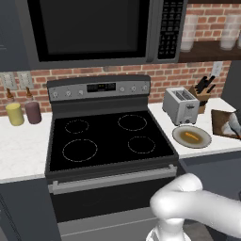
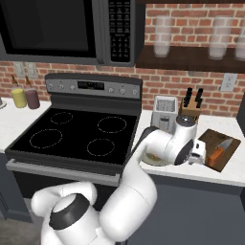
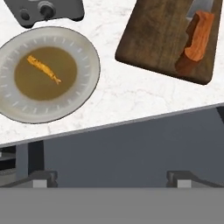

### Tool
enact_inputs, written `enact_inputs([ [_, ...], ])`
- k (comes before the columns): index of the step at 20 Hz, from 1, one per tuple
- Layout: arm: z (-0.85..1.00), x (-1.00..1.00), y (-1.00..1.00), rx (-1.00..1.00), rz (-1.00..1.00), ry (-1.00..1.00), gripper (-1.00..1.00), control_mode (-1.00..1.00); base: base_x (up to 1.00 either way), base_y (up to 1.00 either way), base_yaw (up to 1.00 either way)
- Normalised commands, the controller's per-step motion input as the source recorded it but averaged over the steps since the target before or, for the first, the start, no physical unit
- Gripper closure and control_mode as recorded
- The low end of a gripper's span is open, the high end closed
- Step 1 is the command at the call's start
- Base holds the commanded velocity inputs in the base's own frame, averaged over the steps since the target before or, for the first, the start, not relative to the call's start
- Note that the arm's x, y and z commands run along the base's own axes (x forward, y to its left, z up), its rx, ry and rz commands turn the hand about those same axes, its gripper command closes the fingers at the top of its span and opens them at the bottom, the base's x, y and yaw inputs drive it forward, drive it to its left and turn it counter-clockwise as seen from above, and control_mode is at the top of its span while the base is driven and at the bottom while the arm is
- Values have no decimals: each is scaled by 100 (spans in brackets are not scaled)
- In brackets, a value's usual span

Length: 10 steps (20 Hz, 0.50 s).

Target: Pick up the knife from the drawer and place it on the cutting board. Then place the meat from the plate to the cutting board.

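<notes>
Since the knife (image 3: 196, 41) already lies on the cutting board (image 3: 157, 37), orange handle toward the board's near corner, the first half of the task looks done and the meat (image 3: 43, 69) is the business in hand. It sits in the olive centre of the plate (image 3: 83, 92), a small orange-brown sliver lying aslant, just beside the board on the white counter (image 3: 131, 96), with the toaster (image 3: 48, 11) behind. My guess is the next move calls for swinging over the plate, lining the tips across the sliver's short width, then descending. In the hand view the claw (image 3: 112, 178) hangs in front of the counter edge, tips well apart, holding and touching nothing.
</notes>
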Motion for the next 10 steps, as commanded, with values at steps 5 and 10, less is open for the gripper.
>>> enact_inputs([
  [5, 4, -25, 77, -1, 10, 0, -100, -100, 0, 0, 0],
  [10, 18, 2, 61, -5, 10, 0, -100, -100, 0, 0, 0],
])
